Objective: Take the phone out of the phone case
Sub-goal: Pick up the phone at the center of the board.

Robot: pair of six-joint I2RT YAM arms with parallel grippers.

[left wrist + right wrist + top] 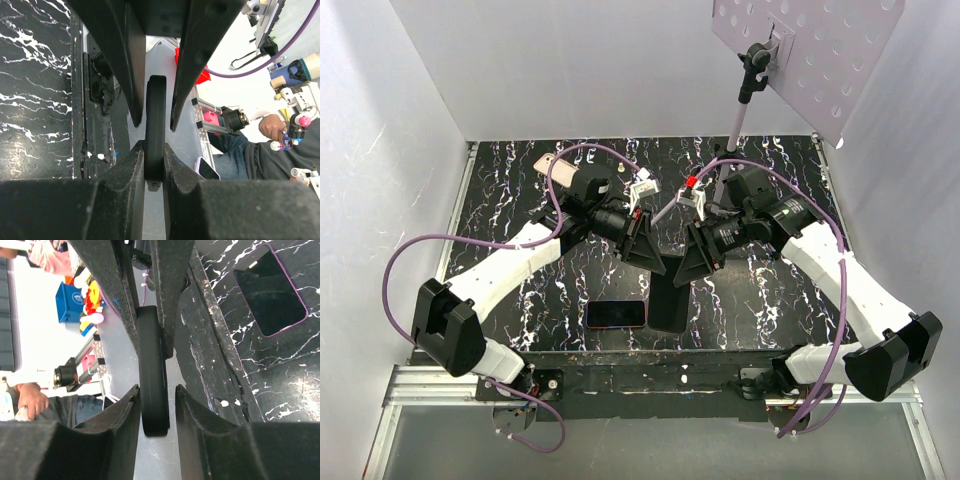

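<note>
L fingers pinch black phone case on edge; R fingers straddle it, narrow, not clamped. Grip stage imo; next: R clamps, then L lets go

Black marbled table: 1 phone flat near front edge.

Overhead from behind; close opposed wrist views, phone case in both
</note>
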